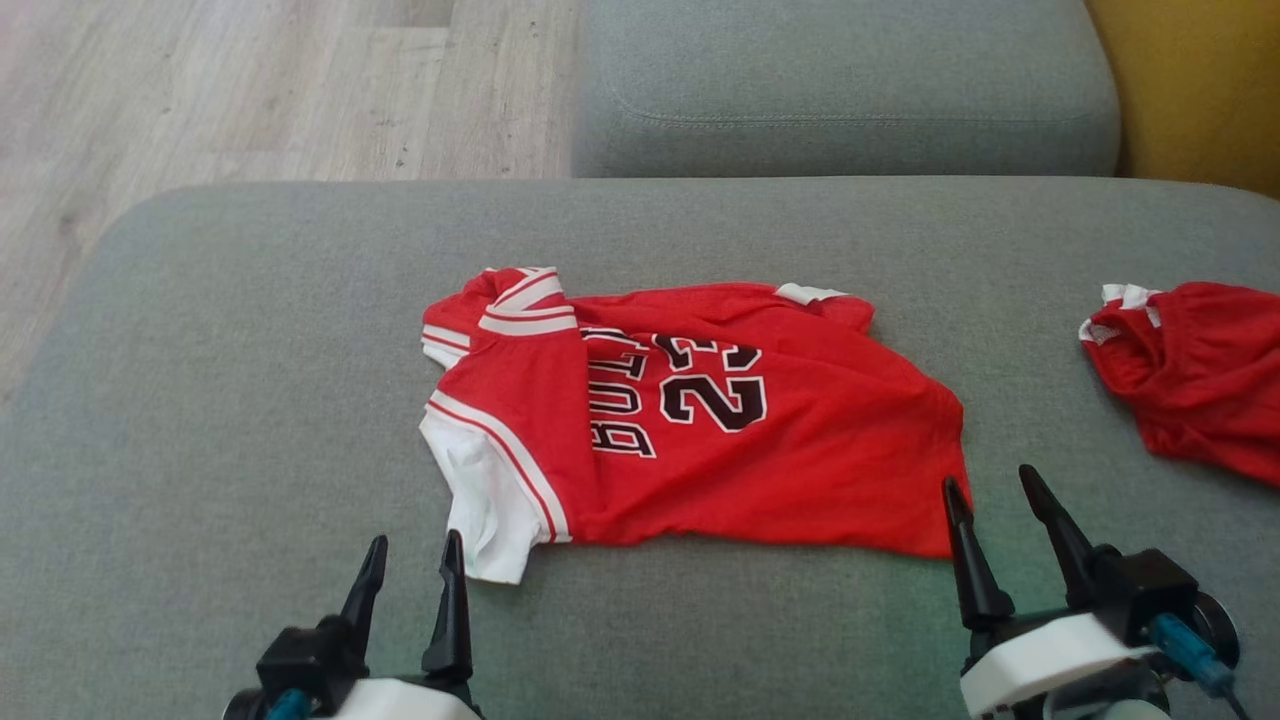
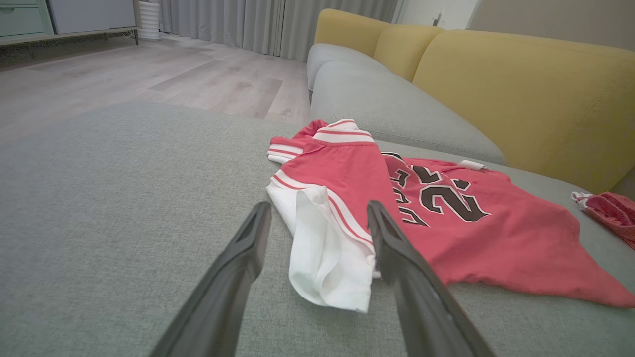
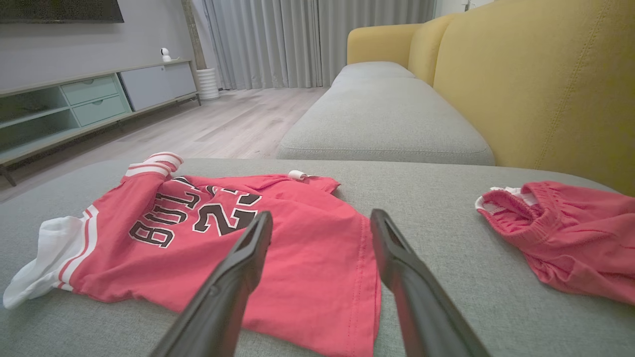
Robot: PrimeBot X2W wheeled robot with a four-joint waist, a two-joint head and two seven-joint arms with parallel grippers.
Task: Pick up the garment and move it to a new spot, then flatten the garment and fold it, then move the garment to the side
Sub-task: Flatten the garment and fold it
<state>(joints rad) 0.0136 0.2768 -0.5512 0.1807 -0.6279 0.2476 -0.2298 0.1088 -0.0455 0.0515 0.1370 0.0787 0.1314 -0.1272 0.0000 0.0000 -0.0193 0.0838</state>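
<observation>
**A:** Where's the shirt lying?

**B:** The red shirt (image 1: 800, 450) is spread out near the middle of the grey sofa seat (image 1: 200, 400), printed side up, showing the number 23 in dark figures. Its neck end points to the robot's left and its hem to the right. It is mostly flat, with some creases along the far edge.

**A:** And the left gripper?

**B:** The left gripper (image 1: 415, 540) stands at the near left with its 2 fingers spread wide, gripping nothing. In its wrist view the white sleeve (image 1: 480, 500) lies between and just beyond the fingertips. I can't tell whether the inner finger touches the cloth.

**A:** The right one?

**B:** The right gripper (image 1: 989, 478) is wide open too and holds nothing. It sits at the shirt's near hem corner, with 1 fingertip over the red edge and the other over bare seat.

**A:** Anything else there?

**B:** A 2nd red piece of clothing (image 1: 1200, 380) lies bunched at the seat's right side, well apart from the shirt. Another grey cushion (image 1: 850, 90) sits beyond the seat. There is a yellow backrest (image 1: 1200, 90) to the right and pale wooden floor (image 1: 250, 80) at the far left.
</observation>
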